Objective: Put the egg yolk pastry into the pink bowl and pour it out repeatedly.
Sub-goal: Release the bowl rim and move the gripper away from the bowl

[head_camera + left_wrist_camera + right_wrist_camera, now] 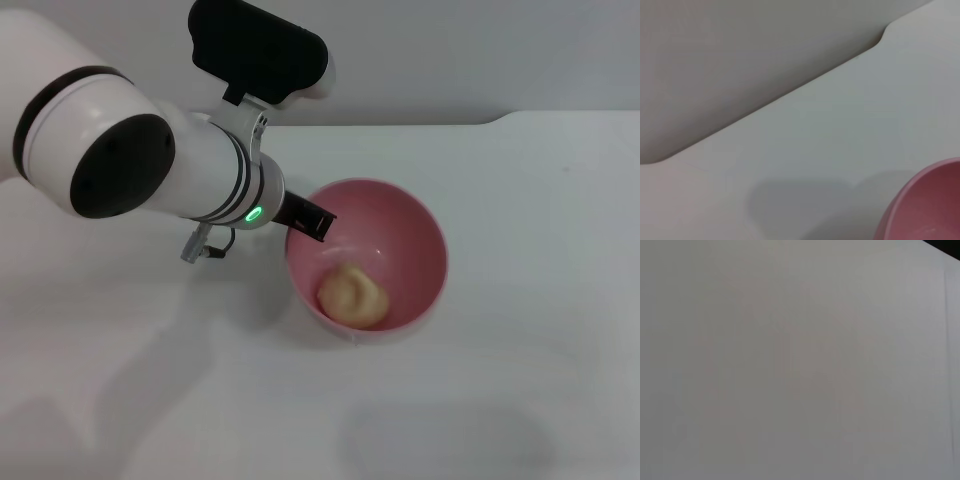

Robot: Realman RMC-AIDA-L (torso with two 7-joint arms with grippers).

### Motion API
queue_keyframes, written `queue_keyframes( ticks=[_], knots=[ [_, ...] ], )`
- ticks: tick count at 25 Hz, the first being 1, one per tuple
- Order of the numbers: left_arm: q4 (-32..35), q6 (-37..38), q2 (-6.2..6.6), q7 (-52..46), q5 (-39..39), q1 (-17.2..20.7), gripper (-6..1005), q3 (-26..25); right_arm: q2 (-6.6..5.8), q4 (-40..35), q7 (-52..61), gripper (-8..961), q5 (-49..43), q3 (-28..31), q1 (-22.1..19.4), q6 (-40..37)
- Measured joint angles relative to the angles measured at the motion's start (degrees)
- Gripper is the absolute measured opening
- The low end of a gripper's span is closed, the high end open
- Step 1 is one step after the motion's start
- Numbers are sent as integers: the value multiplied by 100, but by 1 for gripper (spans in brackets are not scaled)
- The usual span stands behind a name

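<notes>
From my head camera, my left gripper (312, 222) reaches in from the left and hovers over the far-left rim of the round, glossy pink plastic bowl (420, 240). Its dark fingers show shut together just over the rim, holding nothing, so I am not clamped on that rim. The bowl looks tipped toward me, and the small, lumpy, pale tan-yellow egg yolk pastry (352, 296) lies inside against the lower wall. Everything sits over the plain white table (540, 400), whose far edge steps near the upper right.

From my left wrist, none of my fingers appear. Just a curved slice of the pink bowl (920, 210) is cut off at the corner, with the table (830, 130) and its notched edge beyond.

From my right wrist there is only blank white surface; my right gripper appears nowhere.
</notes>
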Motion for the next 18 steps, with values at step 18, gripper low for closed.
queue_keyframes(
  ticks=[18],
  knots=[
    [-459, 194, -16, 231, -316, -51, 4, -23, 4, -248, -1, -1, 0, -117, 185, 21]
  ],
)
